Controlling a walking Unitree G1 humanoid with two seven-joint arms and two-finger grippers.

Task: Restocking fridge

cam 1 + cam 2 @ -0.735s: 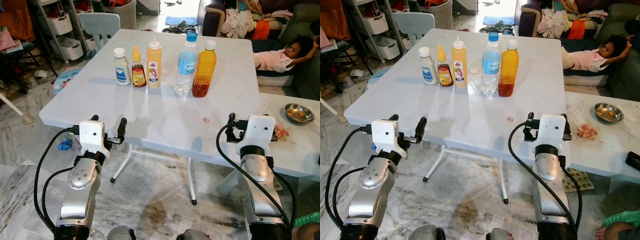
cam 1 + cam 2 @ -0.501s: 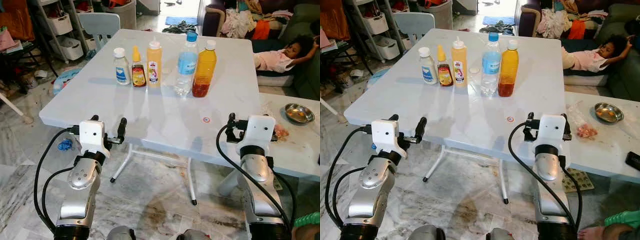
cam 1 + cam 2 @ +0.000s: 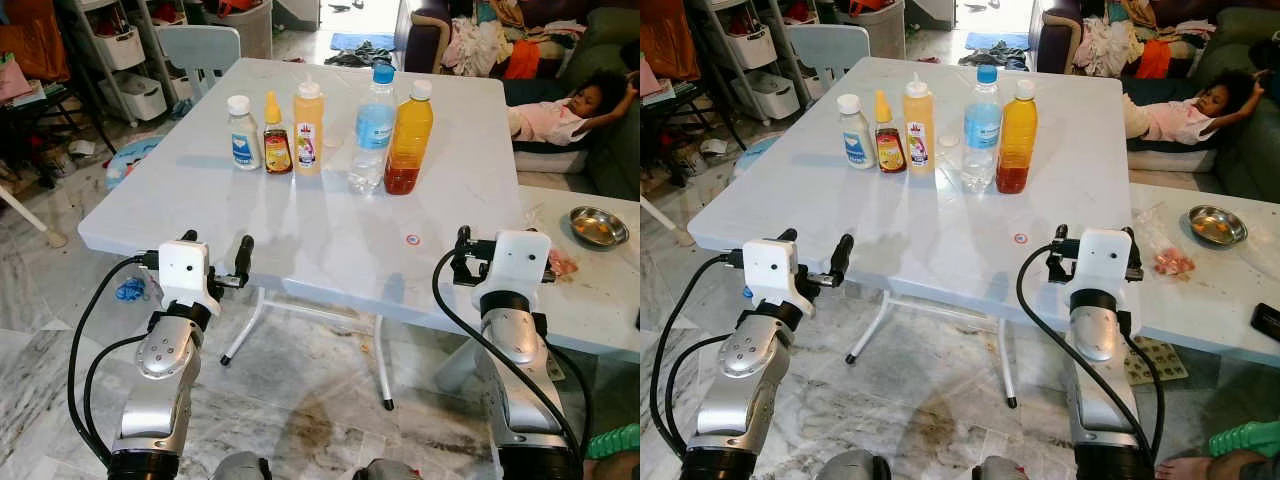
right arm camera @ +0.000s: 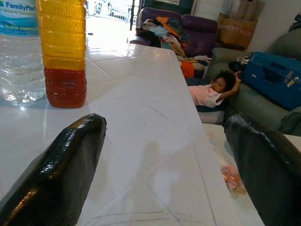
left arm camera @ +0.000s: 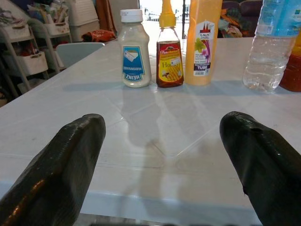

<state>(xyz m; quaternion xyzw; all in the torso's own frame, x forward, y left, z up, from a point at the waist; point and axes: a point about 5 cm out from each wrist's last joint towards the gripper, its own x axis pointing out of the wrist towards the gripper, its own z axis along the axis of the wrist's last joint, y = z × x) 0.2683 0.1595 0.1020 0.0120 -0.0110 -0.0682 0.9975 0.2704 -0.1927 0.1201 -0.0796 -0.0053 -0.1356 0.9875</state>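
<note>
Five bottles stand in a row on the far half of the white table (image 3: 300, 230): a white mayonnaise bottle (image 3: 243, 133), a small honey bottle (image 3: 276, 136), a yellow squeeze bottle (image 3: 308, 129), a clear water bottle (image 3: 372, 130) and an amber bottle (image 3: 408, 140) with a red layer at its base. My left gripper (image 5: 162, 141) hovers open at the table's near left edge, facing the mayonnaise and honey. At the near right edge my right gripper (image 4: 164, 155) is open too, with the amber bottle (image 4: 62, 52) ahead. Neither holds anything.
A lower side table at the right carries a metal bowl (image 3: 598, 225) and a phone (image 3: 1267, 320). A person (image 3: 560, 115) lies on the sofa beyond it. A pale chair (image 3: 200, 50) and storage shelves (image 3: 120, 50) stand behind the table. A person's foot (image 3: 1200, 468) is near my right side.
Arms and bottles have stayed still. Only the person's foot at the bottom right has shifted slightly.
</note>
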